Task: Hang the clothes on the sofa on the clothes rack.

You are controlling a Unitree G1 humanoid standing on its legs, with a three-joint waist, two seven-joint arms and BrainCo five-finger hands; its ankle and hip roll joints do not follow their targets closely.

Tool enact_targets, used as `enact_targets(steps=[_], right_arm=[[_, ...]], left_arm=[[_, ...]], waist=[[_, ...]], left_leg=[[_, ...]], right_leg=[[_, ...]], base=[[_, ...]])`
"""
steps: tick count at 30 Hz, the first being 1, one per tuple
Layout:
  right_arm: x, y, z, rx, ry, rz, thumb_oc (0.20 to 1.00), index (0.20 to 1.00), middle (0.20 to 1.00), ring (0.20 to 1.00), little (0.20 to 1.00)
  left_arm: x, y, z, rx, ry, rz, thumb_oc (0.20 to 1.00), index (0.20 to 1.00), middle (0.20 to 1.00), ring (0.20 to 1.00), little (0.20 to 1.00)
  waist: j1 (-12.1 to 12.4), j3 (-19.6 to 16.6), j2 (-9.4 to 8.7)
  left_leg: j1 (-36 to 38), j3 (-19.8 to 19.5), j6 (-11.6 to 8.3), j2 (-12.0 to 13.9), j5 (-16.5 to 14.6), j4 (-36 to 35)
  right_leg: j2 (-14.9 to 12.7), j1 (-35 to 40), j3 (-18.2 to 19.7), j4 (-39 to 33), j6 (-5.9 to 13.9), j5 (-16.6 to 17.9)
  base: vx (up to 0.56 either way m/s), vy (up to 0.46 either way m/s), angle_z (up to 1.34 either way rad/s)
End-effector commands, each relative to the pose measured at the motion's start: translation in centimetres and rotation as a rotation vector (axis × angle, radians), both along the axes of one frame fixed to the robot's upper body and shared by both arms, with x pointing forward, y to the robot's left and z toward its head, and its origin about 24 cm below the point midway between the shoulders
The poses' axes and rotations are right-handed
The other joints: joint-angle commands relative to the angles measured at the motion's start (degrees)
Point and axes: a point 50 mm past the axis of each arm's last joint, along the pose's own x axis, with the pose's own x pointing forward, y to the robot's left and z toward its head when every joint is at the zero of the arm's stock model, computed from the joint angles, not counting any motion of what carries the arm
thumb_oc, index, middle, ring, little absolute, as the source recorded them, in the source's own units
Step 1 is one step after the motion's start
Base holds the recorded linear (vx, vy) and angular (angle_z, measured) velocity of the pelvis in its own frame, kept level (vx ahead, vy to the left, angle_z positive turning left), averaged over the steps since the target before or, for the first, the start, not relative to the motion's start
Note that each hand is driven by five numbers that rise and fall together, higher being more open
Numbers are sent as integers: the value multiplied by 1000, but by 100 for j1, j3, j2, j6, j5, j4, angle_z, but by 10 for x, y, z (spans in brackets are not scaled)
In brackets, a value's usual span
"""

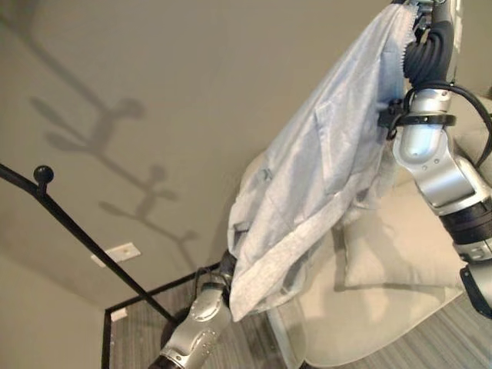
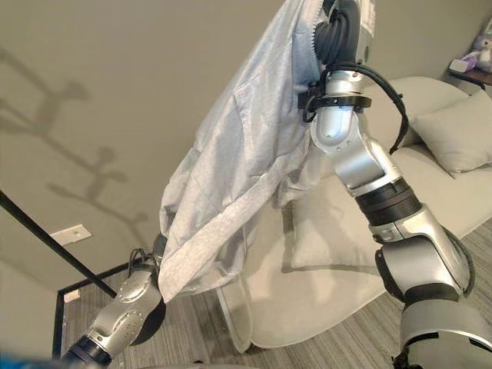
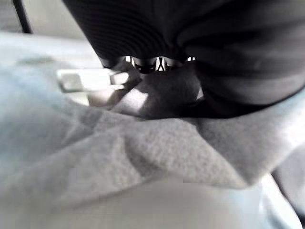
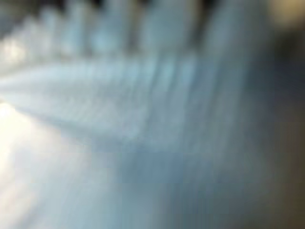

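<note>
A pale grey-blue cotton garment hangs in the air between the two arms, well above the cream upholstered sofa and apart from it. Its upper edge is at the right hand, raised high; there only the dark ribbed cover is seen beside the cloth, and the fingers are closed on it. The lower end of the garment falls over the left hand, low and nearer to the thin black metal clothes rack, which has a round knob on its top. The garment does not touch the rack.

On the sofa seat one cream square cushion leans against the backrest. The right eye view shows also a second cream cushion, further along the sofa, and a dark side table at the far end with small things on it, too small to name.

The left wrist view shows the soft fleecy cloth bunched against the left hand; the fingers go down into the fold and are hidden, so their state I cannot tell. The right wrist view gives pale cloth very close, blurred.
</note>
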Motion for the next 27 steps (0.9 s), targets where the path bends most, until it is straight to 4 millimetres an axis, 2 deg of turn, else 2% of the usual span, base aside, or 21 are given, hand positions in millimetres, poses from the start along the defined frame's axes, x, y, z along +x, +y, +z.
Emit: enact_targets(steps=[1, 5, 6, 11, 14, 17, 18, 21, 22, 24, 25, 26, 27], right_arm=[[-20, -2, 27, 2, -135, 50, 200, 200, 200, 200, 200], [-31, -2, 26, -56, -154, 90, 200, 200, 200, 200, 200], [-31, -2, 26, -55, -154, 91, 200, 200, 200, 200, 200], [-46, -5, 32, -79, -195, 165, 200, 200, 200, 200, 200], [-52, 0, 27, -87, -189, 244, 200, 200, 200, 200, 200], [-53, 4, 22, -87, -175, 269, 200, 200, 200, 200, 200], [-52, 12, 14, -94, -156, 298, 200, 200, 200, 200, 200], [-52, 22, 5, -60, -146, 344, 200, 200, 200, 200, 200], [-51, 34, -1, -21, -149, 382, 200, 200, 200, 200, 200], [-52, 40, -3, -2, -154, 398, 200, 200, 200, 200, 200], [-53, 54, -7, 24, -162, 432, 200, 200, 200, 200, 200], [-53, 55, -7, 25, -162, 433, 200, 200, 200, 200, 200], [-54, 65, -9, 45, -165, 469, 200, 200, 200, 200, 200]], left_arm=[[5, 27, 41, 140, -232, 86, 200, 200, 200, 200, 200], [8, 56, 72, 300, -389, 256, 200, 200, 200, 200, 200], [8, 56, 73, 302, -389, 257, 200, 200, 200, 200, 200], [8, 81, 112, 576, -592, 427, 200, 200, 200, 200, 200], [6, 93, 139, 734, -721, 555, 200, 200, 200, 200, 200], [4, 94, 144, 753, -747, 583, 200, 200, 200, 200, 200], [3, 95, 148, 758, -770, 625, 200, 200, 200, 200, 200], [3, 95, 150, 782, -792, 662, 200, 200, 200, 200, 200], [3, 93, 153, 814, -819, 679, 200, 200, 200, 200, 200], [2, 92, 154, 824, -835, 689, 200, 200, 200, 200, 200], [2, 91, 159, 848, -869, 718, 200, 200, 200, 200, 200], [2, 92, 159, 850, -869, 720, 200, 200, 200, 200, 200], [2, 92, 160, 861, -883, 738, 200, 200, 200, 200, 200]], waist=[[91, -347, -549], [143, -365, -590], [137, -369, -594], [184, -367, -643], [229, -357, -671], [245, -356, -681], [292, -351, -688], [353, -334, -680], [410, -318, -661], [436, -307, -645], [522, -252, -598], [510, -248, -602], [558, -202, -568]], left_leg=[[49, -69, -157, 215, -337, 27], [58, -89, -172, 206, -352, 27], [50, -93, -171, 205, -346, 27], [24, -112, -201, 196, -304, 27], [27, -131, -222, 195, -313, 27], [31, -139, -223, 191, -315, 27], [40, -163, -220, 192, -317, 27], [49, -211, -230, 195, -303, 27], [57, -243, -234, 211, -283, 27], [63, -262, -231, 218, -274, 27], [75, -305, -216, 231, -258, 27], [77, -308, -218, 234, -258, 27], [90, -335, -211, 246, -238, 27]], right_leg=[[-358, 34, 53, 93, 144, -89], [-364, 51, 23, 90, 148, -111], [-365, 44, 20, 90, 149, -108], [-380, 22, 5, 102, 162, -84], [-399, 23, -26, 141, 172, -112], [-400, 27, -40, 160, 171, -130], [-401, 31, -63, 205, 160, -158], [-394, 36, -100, 283, 136, -209], [-379, 15, -131, 400, 115, -279], [-372, 3, -142, 472, 101, -318], [-355, -51, -158, 651, 64, -397], [-353, -65, -159, 691, 61, -420], [-336, -102, -159, 819, 30, -490]], base=[[0, 0, 0], [1, 2, 1], [4, 10, 4], [-16, 10, 4], [-14, 4, 0], [0, 0, 0], [0, 0, 0], [-19, -25, 5], [-31, -58, 13], [-26, -50, 13], [-28, -37, 17], [-43, -63, 16], [-36, -42, 13]])
